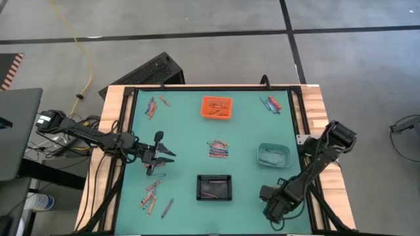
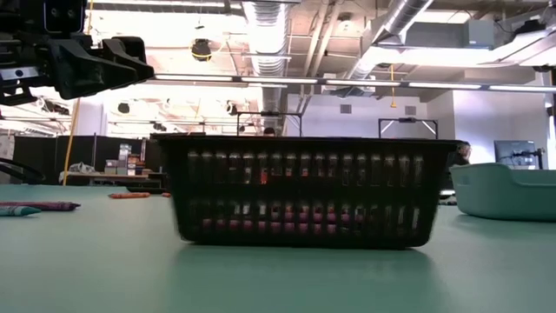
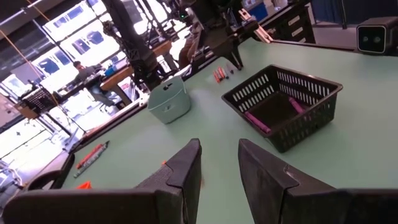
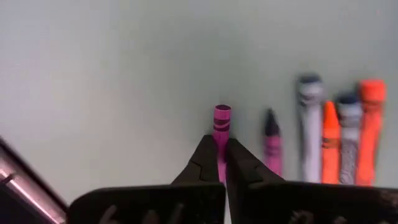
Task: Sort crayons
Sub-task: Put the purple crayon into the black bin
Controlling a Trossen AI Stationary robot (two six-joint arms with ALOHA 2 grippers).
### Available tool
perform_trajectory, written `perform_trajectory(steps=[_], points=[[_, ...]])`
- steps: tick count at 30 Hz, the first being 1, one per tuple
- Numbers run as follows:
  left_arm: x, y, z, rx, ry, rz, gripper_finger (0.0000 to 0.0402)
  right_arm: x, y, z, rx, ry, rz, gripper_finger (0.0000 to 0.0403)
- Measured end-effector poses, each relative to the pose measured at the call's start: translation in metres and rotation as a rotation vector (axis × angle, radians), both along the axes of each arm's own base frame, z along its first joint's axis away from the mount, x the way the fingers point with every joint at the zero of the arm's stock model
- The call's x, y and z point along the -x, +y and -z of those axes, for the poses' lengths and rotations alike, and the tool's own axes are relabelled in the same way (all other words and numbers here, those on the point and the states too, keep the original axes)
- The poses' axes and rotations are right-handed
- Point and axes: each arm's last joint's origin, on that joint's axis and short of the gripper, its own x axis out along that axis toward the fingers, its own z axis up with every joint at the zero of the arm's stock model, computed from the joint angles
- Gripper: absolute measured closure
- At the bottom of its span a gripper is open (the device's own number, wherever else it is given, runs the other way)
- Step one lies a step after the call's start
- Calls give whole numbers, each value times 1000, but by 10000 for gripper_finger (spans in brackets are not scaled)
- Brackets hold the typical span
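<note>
The right tool (image 4: 222,163) has its dark fingers together, clamped on a thin magenta paper-wrapped crayon (image 4: 221,126) whose long axis runs straight ahead between them; it lies on the green tabletop (image 4: 112,74) just beside a row of magenta, grey and orange crayons (image 4: 336,146) — parallel, apart from the nearest. The left tool (image 1: 159,155) hangs above the tabletop's left side with fingers apart, holding nothing; the black mesh bin (image 1: 214,187) with magenta crayons inside sits between the arms, the right arm seemingly nearer.
</note>
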Motion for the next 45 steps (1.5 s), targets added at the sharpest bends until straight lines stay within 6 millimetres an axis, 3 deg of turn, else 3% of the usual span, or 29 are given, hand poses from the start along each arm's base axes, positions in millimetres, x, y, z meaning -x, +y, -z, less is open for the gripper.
perform_trajectory(steps=[10,16,22,25,30,37,42,45], points=[[0,0,0,3,-2,0,306,-45,-10,-37,-28,-119,-11,401],[0,0,0,6,-3,0,306,-88,-37,-65,30,-305,-48,401],[0,0,0,6,-3,1,306,-130,-69,-104,159,-552,-169,402],[0,0,0,6,-2,1,306,-146,-81,-113,204,-680,-257,402],[0,0,0,5,1,0,306,-170,-94,-112,269,-806,-378,402],[0,0,0,1,3,-1,306,-201,-84,-77,195,-672,-546,401],[0,0,0,2,2,-1,306,-218,-75,-90,174,-682,-550,395],[0,0,0,3,1,-1,306,-224,-72,-88,160,-654,-513,392]])
